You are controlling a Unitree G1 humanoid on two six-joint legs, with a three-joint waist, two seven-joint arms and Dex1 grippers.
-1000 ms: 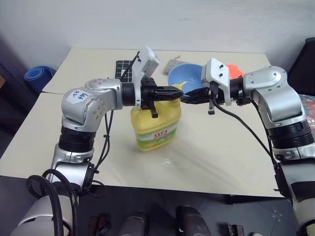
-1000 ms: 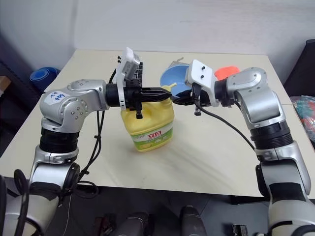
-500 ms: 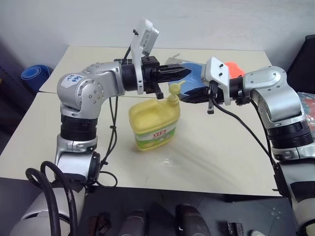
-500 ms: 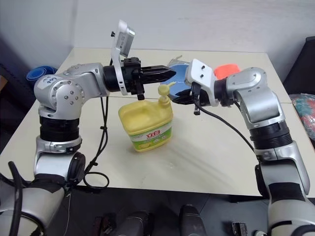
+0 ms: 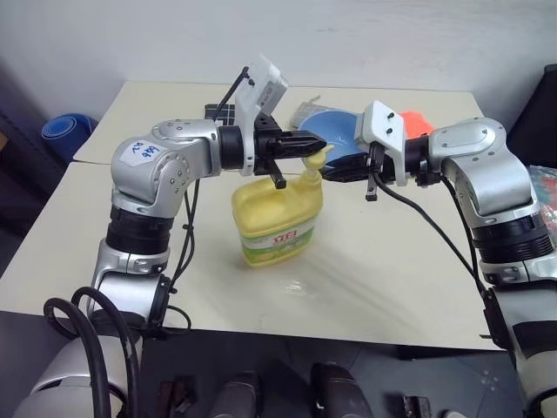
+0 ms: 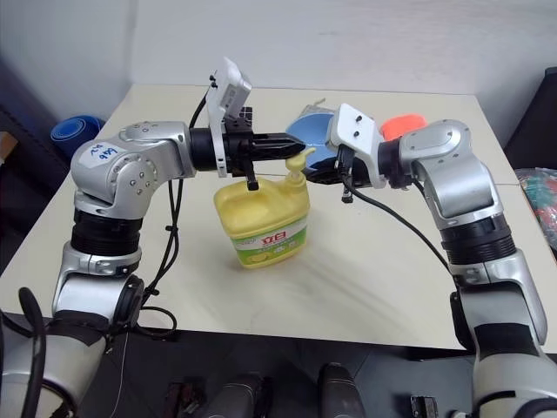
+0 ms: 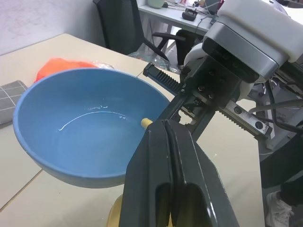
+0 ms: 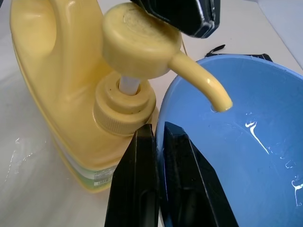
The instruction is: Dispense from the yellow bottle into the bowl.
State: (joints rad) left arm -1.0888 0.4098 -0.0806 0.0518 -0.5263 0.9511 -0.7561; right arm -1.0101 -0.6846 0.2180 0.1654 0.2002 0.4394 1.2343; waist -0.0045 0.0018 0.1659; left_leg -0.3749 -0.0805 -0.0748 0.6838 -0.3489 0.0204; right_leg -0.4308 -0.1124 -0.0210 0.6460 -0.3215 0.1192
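The yellow bottle (image 5: 277, 218) stands upright on the table, its label facing me. My left gripper (image 5: 306, 144) is shut and level, its tips lying over the raised pump head (image 8: 137, 40); I cannot tell whether they touch it. The light-blue bowl (image 8: 246, 156) hangs off the table beside the pump, with my right gripper (image 8: 158, 142) shut on its near rim. The pump spout (image 8: 208, 92) reaches over that rim into the bowl. Thin clear streaks of liquid lie inside the bowl (image 7: 85, 123).
An orange object (image 5: 416, 122) lies behind the bowl at the back right. A grey checked pad (image 5: 218, 113) sits at the back behind my left arm. A small wet patch (image 5: 291, 283) marks the table in front of the bottle. A blue item (image 5: 63, 131) rests on the floor at left.
My left gripper was low on the pump, lifted well above it half a second ago, and has come back down onto the pump head. The right gripper and bowl have stayed put.
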